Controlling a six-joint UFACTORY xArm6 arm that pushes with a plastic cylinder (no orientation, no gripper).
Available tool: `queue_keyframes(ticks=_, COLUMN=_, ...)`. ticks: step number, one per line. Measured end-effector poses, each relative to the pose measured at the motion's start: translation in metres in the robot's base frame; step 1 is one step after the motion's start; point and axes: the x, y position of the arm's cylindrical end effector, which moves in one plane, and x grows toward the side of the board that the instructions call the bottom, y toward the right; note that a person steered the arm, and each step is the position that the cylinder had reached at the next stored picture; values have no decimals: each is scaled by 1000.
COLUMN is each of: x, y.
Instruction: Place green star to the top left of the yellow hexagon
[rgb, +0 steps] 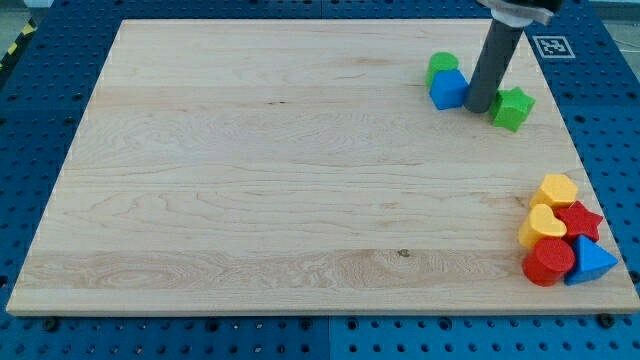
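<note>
We are carrying no pincer, only a dark rod whose tip (477, 107) is resting on the wooden board (280, 170) between the blue cube (449, 89) at nine o'clock and the green star (512, 108) at three o'clock, seemingly touching both. The star is sitting well apart from the yellow hexagon (555, 190), toward its eleven o'clock. A green cylinder (441, 66) is peeking out behind the cube.

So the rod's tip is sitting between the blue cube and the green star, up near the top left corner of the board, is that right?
Not quite: my tip is between the blue cube and the green star, but near the top right corner of the board, not the top left. The camera view shows it.
</note>
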Motion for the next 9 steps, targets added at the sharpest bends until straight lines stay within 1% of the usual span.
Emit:
queue_keyframes(ticks=1, x=-24, y=27)
queue_keyframes(ticks=2, x=-33, y=76)
queue_keyframes(ticks=3, x=4, y=72)
queue_keyframes(ticks=4, x=52, y=23)
queue_keyframes(ticks=5, x=52, y=17)
queue_keyframes(ticks=6, x=20, y=22)
queue_keyframes(ticks=7, x=18, y=-25)
queue_keyframes(ticks=8, x=31, y=-46)
queue_keyframes(ticks=9, x=67, y=-26)
